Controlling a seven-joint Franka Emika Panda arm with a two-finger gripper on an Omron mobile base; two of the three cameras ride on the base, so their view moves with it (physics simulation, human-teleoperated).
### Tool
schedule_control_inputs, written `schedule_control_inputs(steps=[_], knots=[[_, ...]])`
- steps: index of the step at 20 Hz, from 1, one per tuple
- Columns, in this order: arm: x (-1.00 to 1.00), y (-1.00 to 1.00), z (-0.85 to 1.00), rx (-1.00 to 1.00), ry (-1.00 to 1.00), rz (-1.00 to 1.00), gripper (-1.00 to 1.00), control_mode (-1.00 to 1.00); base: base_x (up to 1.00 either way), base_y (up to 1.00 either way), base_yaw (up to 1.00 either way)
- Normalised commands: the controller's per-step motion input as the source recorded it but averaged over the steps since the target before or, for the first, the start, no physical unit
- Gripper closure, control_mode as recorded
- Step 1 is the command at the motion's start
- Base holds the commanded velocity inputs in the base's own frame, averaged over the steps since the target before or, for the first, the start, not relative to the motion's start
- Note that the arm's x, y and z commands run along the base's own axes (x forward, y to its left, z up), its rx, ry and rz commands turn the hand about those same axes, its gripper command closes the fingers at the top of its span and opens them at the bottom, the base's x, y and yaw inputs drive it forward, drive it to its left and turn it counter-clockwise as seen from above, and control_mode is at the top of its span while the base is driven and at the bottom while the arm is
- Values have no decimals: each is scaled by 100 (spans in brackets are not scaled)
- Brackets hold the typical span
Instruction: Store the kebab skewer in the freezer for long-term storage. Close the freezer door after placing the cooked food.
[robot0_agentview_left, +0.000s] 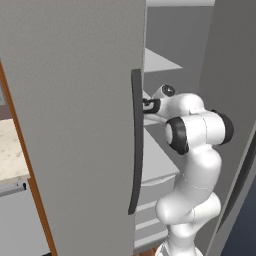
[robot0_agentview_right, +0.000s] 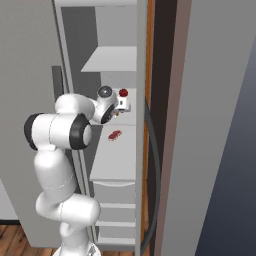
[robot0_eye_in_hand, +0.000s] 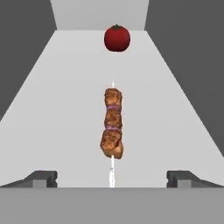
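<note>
Kebab skewer (robot0_eye_in_hand: 112, 124) lies on the freezer (robot0_agentview_right: 70, 30) shelf (robot0_eye_in_hand: 57, 118), lengthwise near to far, between my open gripper's (robot0_eye_in_hand: 112, 178) fingertips (robot0_eye_in_hand: 41, 177). Tomato (robot0_eye_in_hand: 117, 38) sits farther back on that shelf, apart from it. Freezer door (robot0_agentview_left: 75, 100) to my right.

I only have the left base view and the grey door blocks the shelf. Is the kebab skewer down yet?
Observer: Yes, the kebab skewer lies flat on the white shelf, apart from the pincer.
Operator: Pincer let go?
Observer: Its jaws stand wide open, one fingertip either side of the stick's near end.
Operator: Anything else in there?
Observer: A small red round item sits farther back, not touching the skewer.
</note>
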Motion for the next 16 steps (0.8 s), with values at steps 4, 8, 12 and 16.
schedule_control_inputs(steps=[4,8,12,16], knots=[[-69,-2,45,0,-2,0,-100,-100,0,0,0],[-81,-1,68,0,0,0,-100,-100,0,0,0],[-98,0,71,0,2,0,-100,-100,0,0,0],[-100,0,45,0,10,0,-100,-100,0,0,0]])
